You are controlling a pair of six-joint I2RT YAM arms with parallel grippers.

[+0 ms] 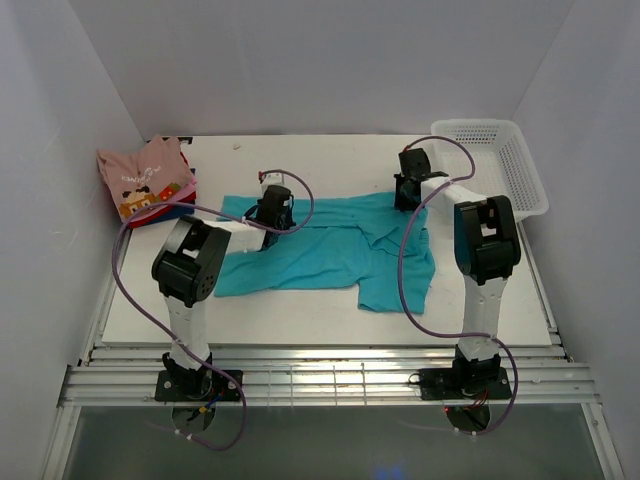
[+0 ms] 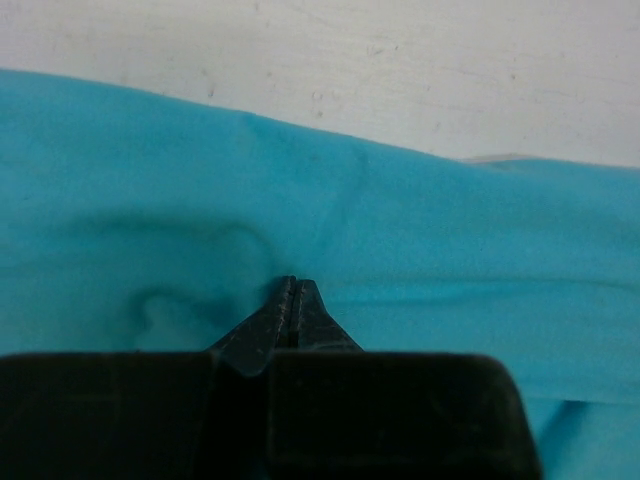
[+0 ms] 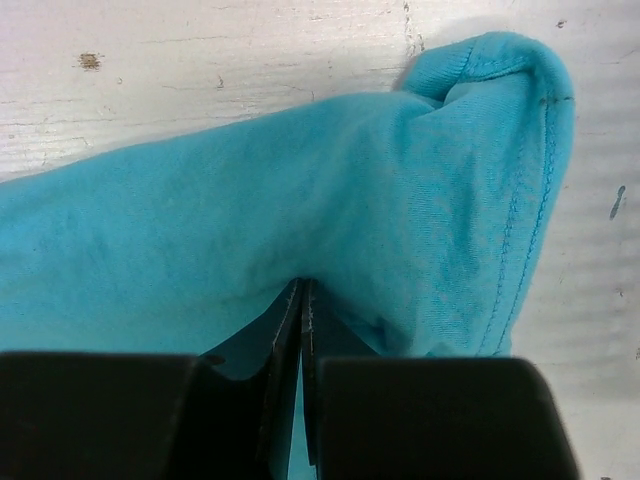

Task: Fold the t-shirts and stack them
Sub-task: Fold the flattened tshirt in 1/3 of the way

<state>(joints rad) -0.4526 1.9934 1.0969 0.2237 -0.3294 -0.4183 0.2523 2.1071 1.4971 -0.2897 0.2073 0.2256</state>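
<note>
Top camera looking down from behind; both wrist cameras facing, very close, the same plain teal cloth t-shirt point(image 1: 330, 255).

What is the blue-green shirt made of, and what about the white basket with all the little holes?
The teal short-sleeved t-shirt looks like soft, matte knit cloth, probably cotton: it wrinkles, and a stitched hem shows. The white mesh basket looks like stiff moulded plastic, with a regular grid of holes.

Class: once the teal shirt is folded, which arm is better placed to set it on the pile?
Likely left: the folded pile lies far left, near the left tool, shut on the teal shirt; the right tool grips its opposite end.
</note>
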